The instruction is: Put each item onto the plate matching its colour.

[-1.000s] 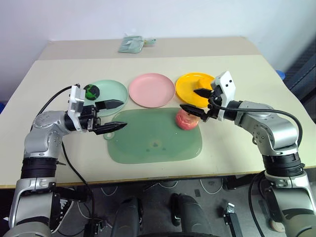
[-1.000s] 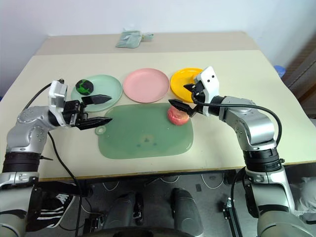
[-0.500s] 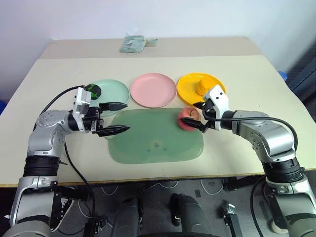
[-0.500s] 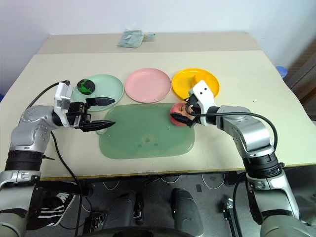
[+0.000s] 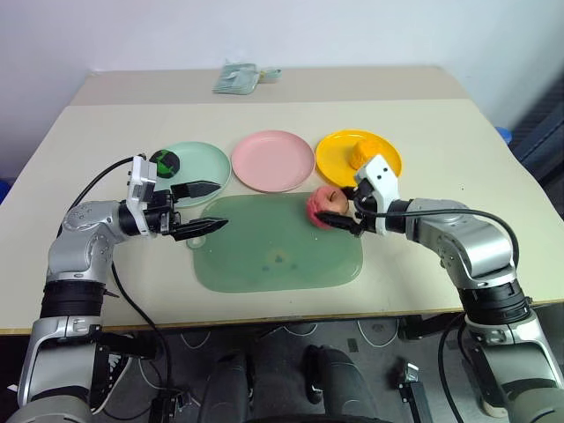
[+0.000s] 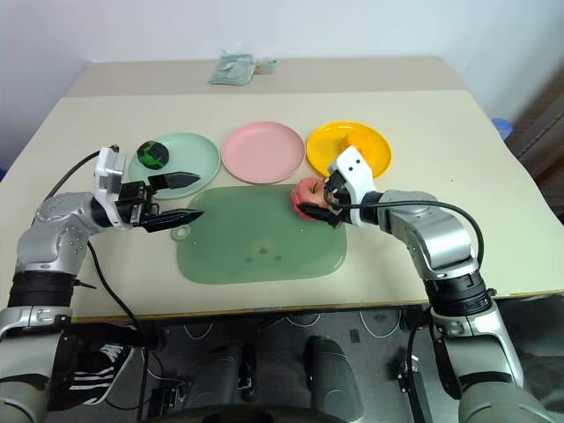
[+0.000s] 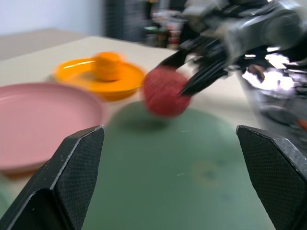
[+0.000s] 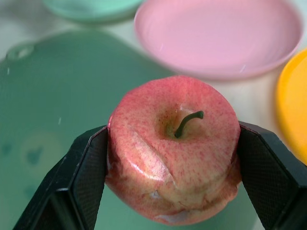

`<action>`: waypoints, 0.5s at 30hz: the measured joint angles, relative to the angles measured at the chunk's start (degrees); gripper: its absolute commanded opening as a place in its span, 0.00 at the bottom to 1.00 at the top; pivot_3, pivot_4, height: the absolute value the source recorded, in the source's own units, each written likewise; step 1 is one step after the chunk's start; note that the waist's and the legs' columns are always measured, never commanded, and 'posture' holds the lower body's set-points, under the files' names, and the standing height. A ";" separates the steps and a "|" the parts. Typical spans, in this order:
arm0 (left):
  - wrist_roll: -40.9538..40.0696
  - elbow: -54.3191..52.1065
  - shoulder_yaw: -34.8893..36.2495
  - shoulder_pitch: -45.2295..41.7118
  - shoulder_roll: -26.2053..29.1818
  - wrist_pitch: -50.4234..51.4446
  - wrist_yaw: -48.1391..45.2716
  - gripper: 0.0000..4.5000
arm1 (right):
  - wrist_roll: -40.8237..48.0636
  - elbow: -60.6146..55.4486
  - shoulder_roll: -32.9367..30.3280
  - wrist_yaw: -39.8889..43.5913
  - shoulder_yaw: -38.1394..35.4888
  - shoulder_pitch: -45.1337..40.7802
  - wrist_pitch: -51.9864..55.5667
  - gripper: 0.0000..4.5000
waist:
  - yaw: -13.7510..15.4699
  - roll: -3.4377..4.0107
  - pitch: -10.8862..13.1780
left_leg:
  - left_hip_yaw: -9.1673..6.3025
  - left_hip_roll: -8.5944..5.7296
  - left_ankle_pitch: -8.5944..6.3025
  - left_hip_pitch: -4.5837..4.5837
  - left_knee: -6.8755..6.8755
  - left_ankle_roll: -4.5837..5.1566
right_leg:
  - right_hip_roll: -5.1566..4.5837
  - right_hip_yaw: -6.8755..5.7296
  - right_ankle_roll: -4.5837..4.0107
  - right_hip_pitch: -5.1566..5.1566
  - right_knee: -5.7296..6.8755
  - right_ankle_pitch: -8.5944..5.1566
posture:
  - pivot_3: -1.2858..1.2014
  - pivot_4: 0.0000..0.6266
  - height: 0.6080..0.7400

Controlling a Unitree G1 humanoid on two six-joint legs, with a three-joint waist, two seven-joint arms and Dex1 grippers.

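The right end effector (image 8: 168, 191) clamps the red-pink round apple (image 8: 172, 148) just beside the smooth pink round plate (image 5: 272, 159); next it must carry it onto that plate. The left end effector (image 5: 198, 210) is wide.

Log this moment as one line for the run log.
right hand: shut on apple over mat | left hand: open, holding nothing | orange on yellow plate | green ball on green plate | pink plate bare

Three plates stand in a row behind the mat (image 5: 278, 247): the left plate (image 5: 196, 165) bears the ball (image 5: 164, 162), the middle plate (image 5: 272, 159) is bare, the right plate (image 5: 348, 156) bears the orange (image 5: 360, 153). The apple (image 5: 323, 205) sits at the mat's far right corner (between the right gripper's (image 5: 345, 209) fingers).
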 measured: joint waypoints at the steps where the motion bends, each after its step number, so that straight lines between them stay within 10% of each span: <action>1: 0.52 1.08 0.47 -0.67 -0.68 -0.63 1.92 1.00 | -0.90 2.67 1.88 -1.15 0.10 -2.83 -2.12 0.73 | -0.19 0.00 0.00 | 0.01 0.00 0.00 0.00 0.01 0.00 | 0.01 0.00 0.02 -0.01 0.01 0.02 | 0.52 0.24 1.00; 15: 4.26 -1.02 1.76 2.29 -2.21 -3.82 14.61 1.00 | -18.25 55.81 19.93 -10.53 6.12 -24.98 -38.40 0.73 | -0.41 0.03 0.02 | 0.10 -0.01 0.01 -0.05 -0.09 -0.01 | -0.04 0.00 0.16 -0.05 0.00 0.11 | 0.52 0.24 1.00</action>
